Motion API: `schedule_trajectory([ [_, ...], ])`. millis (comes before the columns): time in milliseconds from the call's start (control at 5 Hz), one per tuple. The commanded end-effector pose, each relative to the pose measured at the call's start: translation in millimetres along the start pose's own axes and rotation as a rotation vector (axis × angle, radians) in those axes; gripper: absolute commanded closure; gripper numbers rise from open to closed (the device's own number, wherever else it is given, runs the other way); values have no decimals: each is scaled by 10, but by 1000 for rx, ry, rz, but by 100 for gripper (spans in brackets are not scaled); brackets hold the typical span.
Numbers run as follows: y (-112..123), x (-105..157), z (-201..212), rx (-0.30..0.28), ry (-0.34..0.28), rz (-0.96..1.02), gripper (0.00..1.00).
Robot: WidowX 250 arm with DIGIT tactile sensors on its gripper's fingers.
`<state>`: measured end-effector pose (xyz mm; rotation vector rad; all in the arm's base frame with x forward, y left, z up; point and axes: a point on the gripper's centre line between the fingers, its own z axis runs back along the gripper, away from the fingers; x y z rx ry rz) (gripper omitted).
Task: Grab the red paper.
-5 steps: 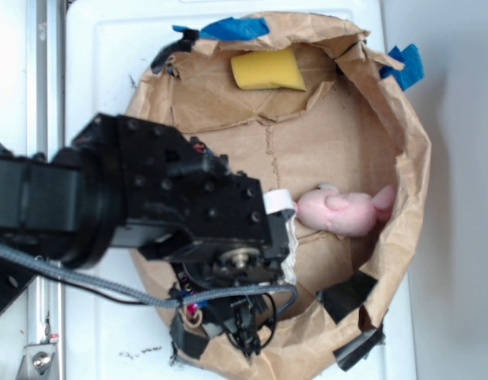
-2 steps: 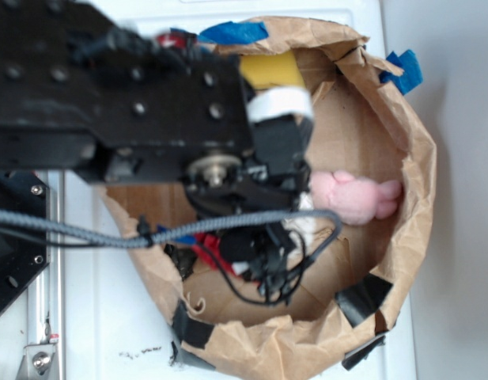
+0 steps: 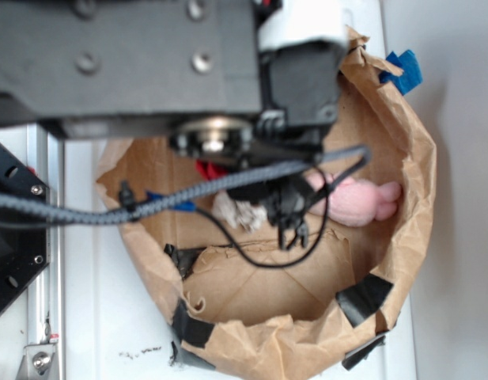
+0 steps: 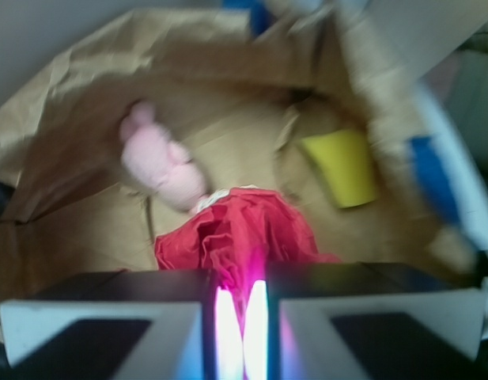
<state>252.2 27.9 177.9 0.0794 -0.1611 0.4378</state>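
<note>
While pincer [image 4: 242, 317] clamps red paper [image 4: 244, 233], brown paper basin [image 3: 402, 158] sits on white tabletop [image 3: 101, 317].

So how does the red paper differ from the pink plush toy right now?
The red paper is bright red and creased; the pink plush toy is pale pink and smooth. The paper sits right at the fingers; the toy lies farther off, untouched. Both are inside the brown paper bowl.

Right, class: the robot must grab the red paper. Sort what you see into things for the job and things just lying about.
For the job:
- red paper, crumpled, right in front of the pincer
- pincer, closed or nearly closed on the paper

Lying about:
- pink plush toy
- yellow sponge
- off-white paper wad
- brown paper bag with blue tape
</note>
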Motion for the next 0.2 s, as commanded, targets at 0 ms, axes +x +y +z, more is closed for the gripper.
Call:
schedule_trajectory([
  [0,59,10,284,-9,-48,4,100],
])
